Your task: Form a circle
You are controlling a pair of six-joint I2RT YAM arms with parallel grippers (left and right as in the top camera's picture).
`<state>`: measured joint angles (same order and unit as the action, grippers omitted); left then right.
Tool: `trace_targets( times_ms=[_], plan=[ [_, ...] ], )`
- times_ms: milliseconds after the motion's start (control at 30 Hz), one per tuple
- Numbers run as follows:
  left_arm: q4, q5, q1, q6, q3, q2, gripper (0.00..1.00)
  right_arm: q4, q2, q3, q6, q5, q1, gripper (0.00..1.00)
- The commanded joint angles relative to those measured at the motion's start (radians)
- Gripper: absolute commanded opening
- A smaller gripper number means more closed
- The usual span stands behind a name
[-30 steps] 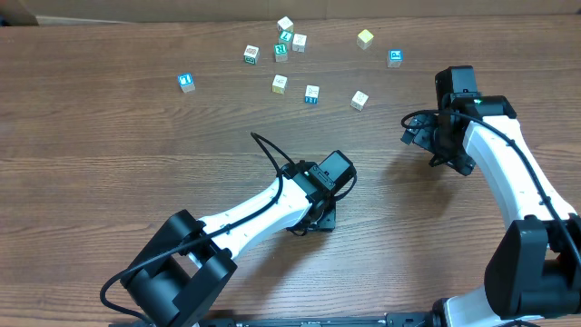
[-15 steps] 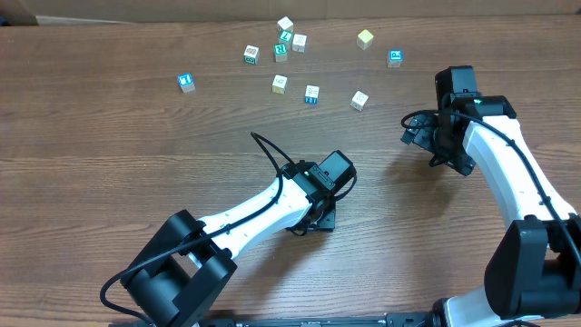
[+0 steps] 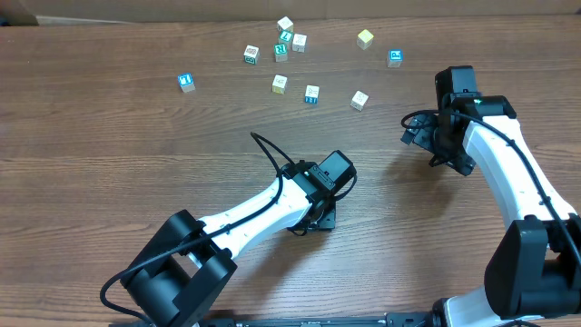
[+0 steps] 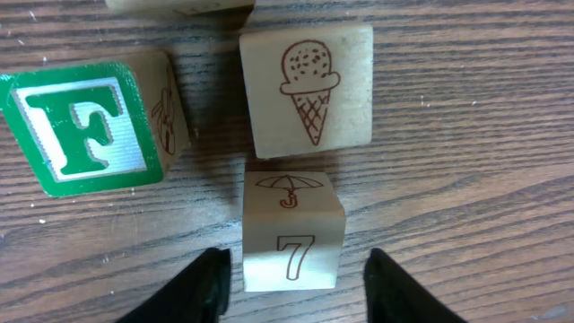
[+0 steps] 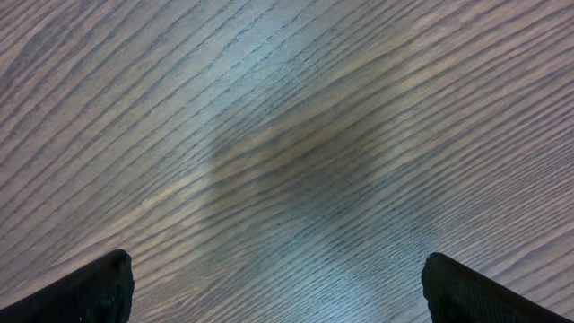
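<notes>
In the left wrist view, a cream cube with a 7 and an umbrella (image 4: 291,229) lies on the wood. My left gripper (image 4: 296,267) is open around it, with a gap between each finger and the cube. Just beyond it sits a cream ice-cream cube (image 4: 307,90), and to the left a tilted cube with a green F face (image 4: 85,126). Another cream cube (image 4: 179,4) shows at the top edge. From overhead, the left wrist (image 3: 322,177) hides this group, so the circle's shape cannot be judged. My right gripper (image 5: 278,269) is open over bare wood.
Several loose letter cubes lie scattered along the far side of the table (image 3: 109,163), among them a blue-faced one (image 3: 186,82), a yellow one (image 3: 365,38) and a cream one (image 3: 359,100). The right arm (image 3: 508,173) stands at the table's right side.
</notes>
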<state>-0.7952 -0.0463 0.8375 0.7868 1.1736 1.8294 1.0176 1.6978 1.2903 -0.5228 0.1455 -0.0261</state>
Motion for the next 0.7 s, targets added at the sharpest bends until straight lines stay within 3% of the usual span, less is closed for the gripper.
trace_targets(
  times_ms=[0,667],
  plan=[
    [0.003,0.022,0.000,0.019,-0.008,0.016,0.40,-0.002,-0.018,0.011,-0.001,0.011,0.004,1.00],
    [0.000,0.032,-0.035,0.059,-0.008,0.016,0.36,-0.002,-0.018,0.011,-0.001,0.011,0.004,1.00]
  ],
)
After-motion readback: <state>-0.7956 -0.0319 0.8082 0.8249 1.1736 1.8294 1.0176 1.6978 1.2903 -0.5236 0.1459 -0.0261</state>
